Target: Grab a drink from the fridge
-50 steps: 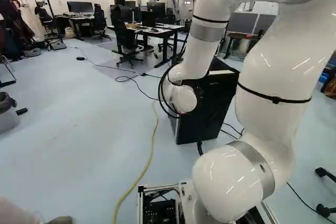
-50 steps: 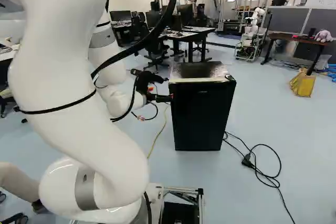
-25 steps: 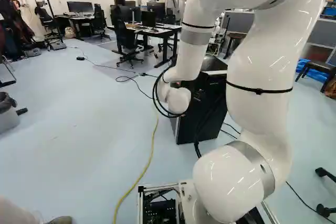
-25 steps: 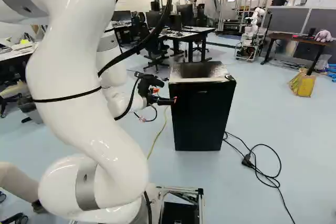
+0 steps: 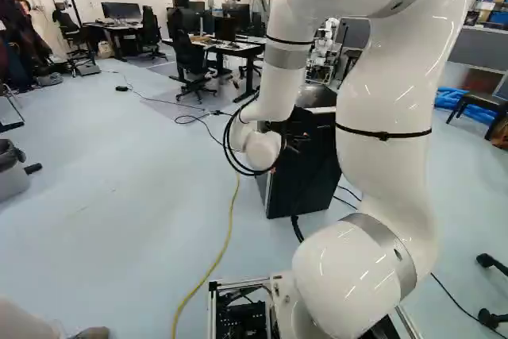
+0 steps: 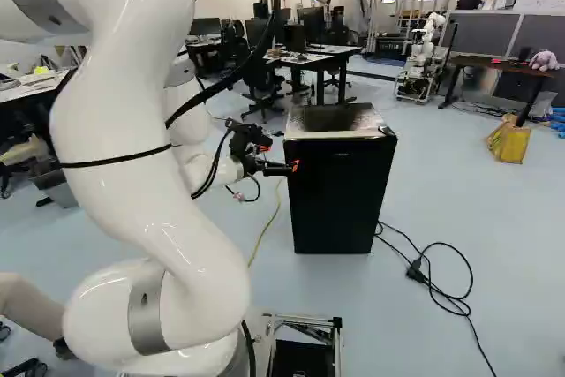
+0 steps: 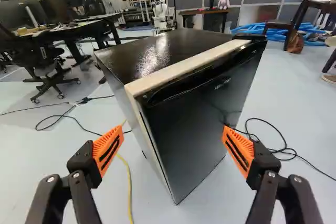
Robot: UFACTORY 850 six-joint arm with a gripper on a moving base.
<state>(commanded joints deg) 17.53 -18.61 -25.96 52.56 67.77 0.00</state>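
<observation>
And here's the black fridge (image 6: 340, 209), standing on the pale floor (image 5: 119, 236), just right of centre in the right base view, its door shut! In the left base view it sits right of centre, partly hidden by the white arm (image 5: 389, 117). The gripper (image 6: 294, 166) is up at the fridge's left edge in the right base view, level with the upper part of the door, fingers pointing its way. Now the wrist view: the gripper (image 7: 173, 129) is wide open, orange pads (image 7: 108, 150) well apart, nothing gripped! The fridge looms ahead, one front corner showing between the fingers, a pale strip (image 7: 184, 66) running along the top front edge above a dark recess; whether a fingertip touches it, I can't tell. Down on the floor, a yellow cable (image 5: 230, 228) curves through the lower middle of the left base view, while black cable (image 6: 468, 284) loops at the lower right of the right base view. Over at its upper right, there's another robot (image 6: 422, 55), a yellow bag (image 6: 509, 140) and a brown-topped table (image 6: 494, 64); desks with monitors fill the upper middle.
</observation>
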